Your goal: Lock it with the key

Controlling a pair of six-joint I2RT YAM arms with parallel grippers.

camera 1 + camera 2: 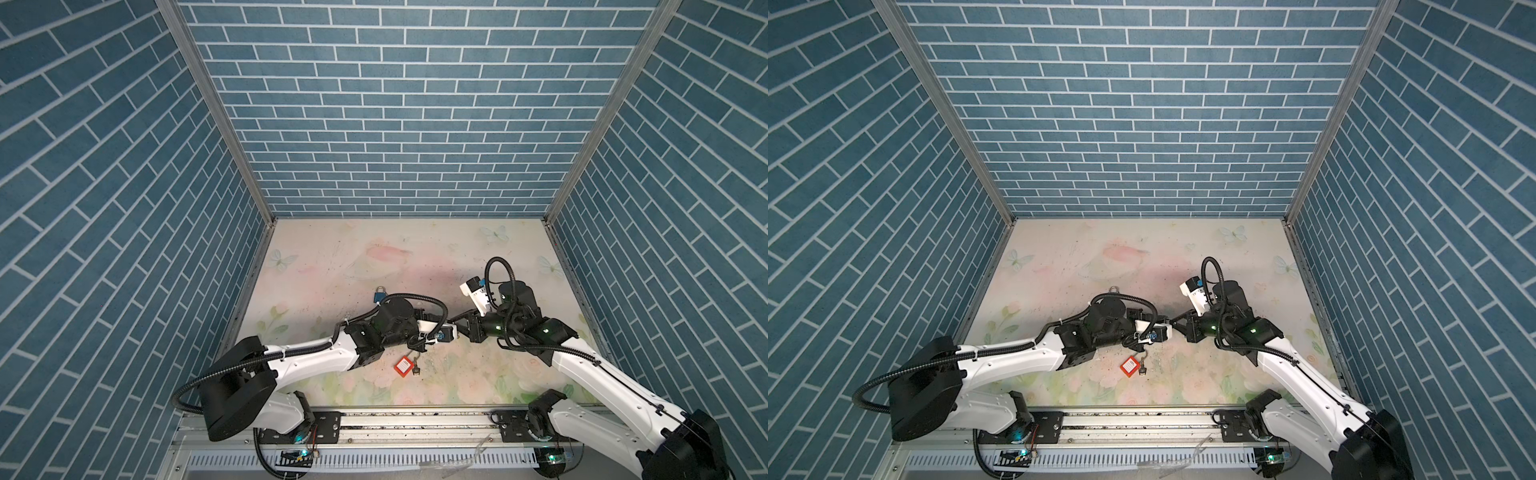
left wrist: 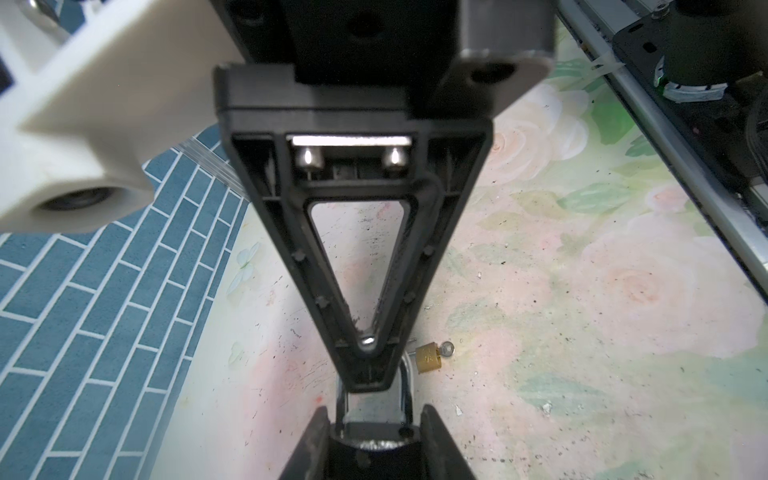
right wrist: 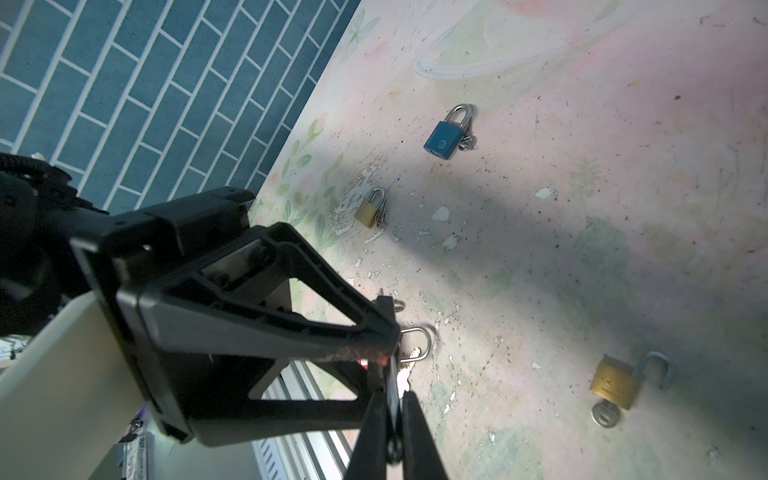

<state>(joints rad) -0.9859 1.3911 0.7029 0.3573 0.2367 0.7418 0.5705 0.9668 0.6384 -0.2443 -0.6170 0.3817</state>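
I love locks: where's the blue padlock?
In a top view the blue padlock lies on the table, left of centre, just behind the left arm; a small brass padlock is nearest.

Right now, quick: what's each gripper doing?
Left gripper: closed on a padlock, by its body.
Right gripper: closed at that padlock's shackle; what it pinches cannot be told.

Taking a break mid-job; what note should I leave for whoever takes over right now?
Left gripper: jaws shut on a padlock, shackle pointing at the right gripper.
Right gripper: jaws shut, tips at that shackle end; whether they pinch anything is unclear.
On the table: red padlock, blue padlock, small brass padlock, open brass padlock with a key.
Done: padlock gripped, grippers meeting mid-table.
Left: confirm the held padlock's key, turn it, check the shackle is closed.
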